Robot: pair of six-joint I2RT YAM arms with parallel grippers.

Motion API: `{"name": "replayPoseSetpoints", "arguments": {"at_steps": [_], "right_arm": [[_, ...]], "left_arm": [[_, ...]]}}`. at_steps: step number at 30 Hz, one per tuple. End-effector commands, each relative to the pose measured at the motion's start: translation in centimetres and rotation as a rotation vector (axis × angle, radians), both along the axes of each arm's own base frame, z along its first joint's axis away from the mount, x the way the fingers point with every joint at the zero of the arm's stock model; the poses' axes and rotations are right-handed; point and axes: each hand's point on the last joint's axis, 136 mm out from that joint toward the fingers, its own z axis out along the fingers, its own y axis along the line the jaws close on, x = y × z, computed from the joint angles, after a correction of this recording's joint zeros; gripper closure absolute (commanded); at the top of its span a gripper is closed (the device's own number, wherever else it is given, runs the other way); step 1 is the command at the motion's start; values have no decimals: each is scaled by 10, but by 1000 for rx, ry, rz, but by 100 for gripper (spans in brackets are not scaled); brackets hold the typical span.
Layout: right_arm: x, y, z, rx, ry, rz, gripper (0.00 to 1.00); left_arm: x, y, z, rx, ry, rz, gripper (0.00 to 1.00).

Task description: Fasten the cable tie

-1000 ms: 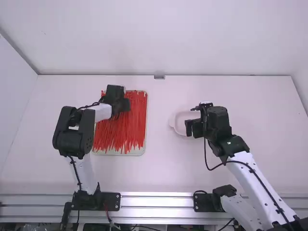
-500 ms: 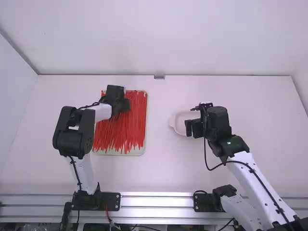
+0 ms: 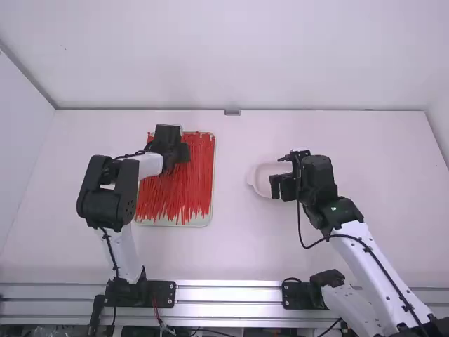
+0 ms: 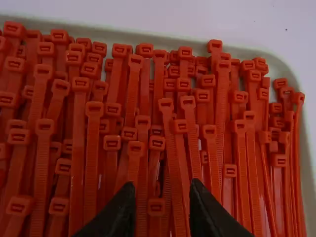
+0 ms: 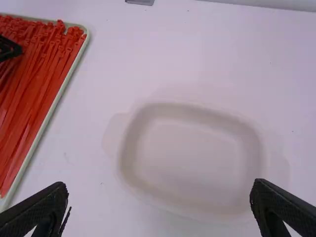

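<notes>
**A:** What is the room like?

**B:** A white table (image 3: 231, 232) with plain white walls behind it and to either side. A pale tray (image 3: 175, 224) lies on its left half and a white dish (image 3: 258, 179) right of the middle.

**A:** And the arms?

**B:** The left arm is folded back at the elbow. Its gripper (image 4: 160, 197) hangs low over the far end of the tray, with the fingers a little apart and pinching nothing. The right arm stretches forward. Its gripper (image 5: 158, 197) hovers above the dish's near side, spread wide and holding nothing.

**A:** Where are the ties?

**B:** The red ties (image 3: 182, 186) are heaped in the tray and none is fastened. They lie roughly parallel, running lengthwise from near to far. Their square heads mostly sit at the tray's far rim.
</notes>
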Motion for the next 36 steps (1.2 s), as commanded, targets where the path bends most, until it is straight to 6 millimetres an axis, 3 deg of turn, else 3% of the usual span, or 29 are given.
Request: {"name": "replayPoseSetpoints", "arguments": {"at_steps": [1,10,19,36], "right_arm": [[5,4,12,8,-20,6,2],[4,4,11,8,-17,8,2],[4,4,11,8,-17,8,2],[3,4,10,7,-13,8,1]], "left_arm": [[-5,-1,-9,1,25,4,72],[-12,0,-18,-4,31,7,73],[-6,-2,-12,-12,4,5,74],[-9,-1,-15,-3,16,7,85]]}}
